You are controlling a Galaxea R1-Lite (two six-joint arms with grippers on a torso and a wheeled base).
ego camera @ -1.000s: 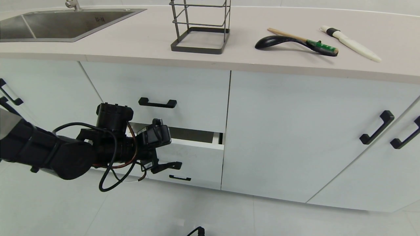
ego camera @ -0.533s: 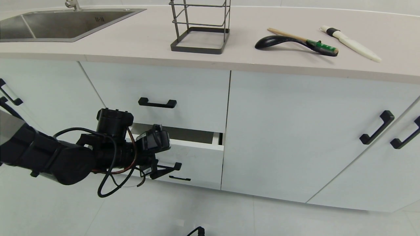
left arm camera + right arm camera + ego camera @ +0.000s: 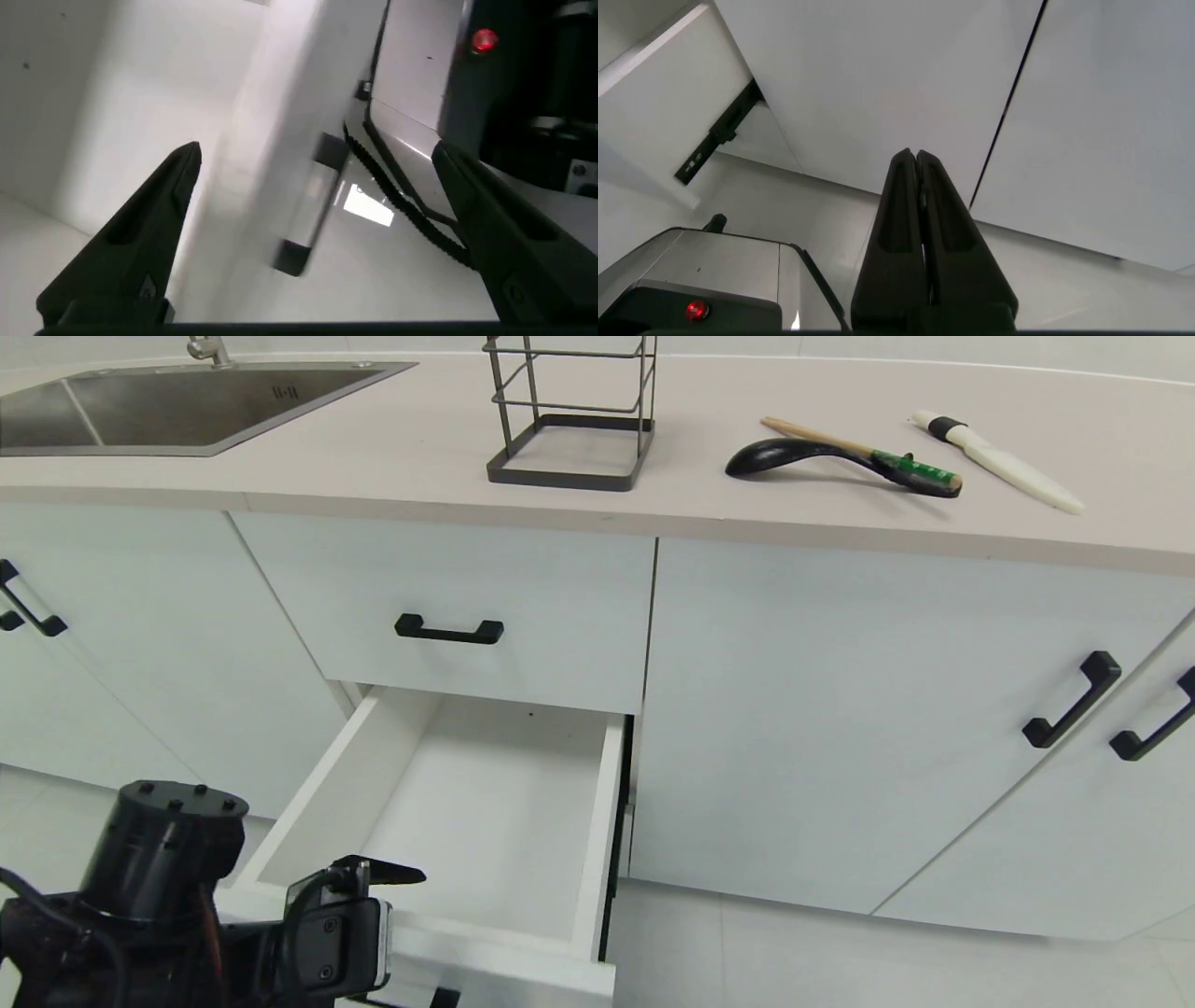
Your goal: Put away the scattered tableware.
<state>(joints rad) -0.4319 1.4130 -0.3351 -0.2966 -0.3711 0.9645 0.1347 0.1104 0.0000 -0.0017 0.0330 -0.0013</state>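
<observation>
Three utensils on counter (image 3: 373, 448), right of rack (image 3: 560, 479): spoon (image 3: 775, 455), chopsticks (image 3: 812, 433), knife (image 3: 1004, 465). Drawer (image 3: 599, 821) below stands open. Left gripper (image 3: 318, 163) released, fingers astride handle (image 3: 313, 205). Right gripper (image 3: 916, 159) clenched.

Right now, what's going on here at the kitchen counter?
The robot's left gripper sits at the front of the lower drawer, which stands pulled out, its open fingers on either side of the drawer handle without clamping it. The right gripper is shut, low in front of the cabinet doors, holding nothing. The tableware lies on the countertop: a black spoon, wooden chopsticks and a white utensil with a black band, beside a wire rack.
</observation>
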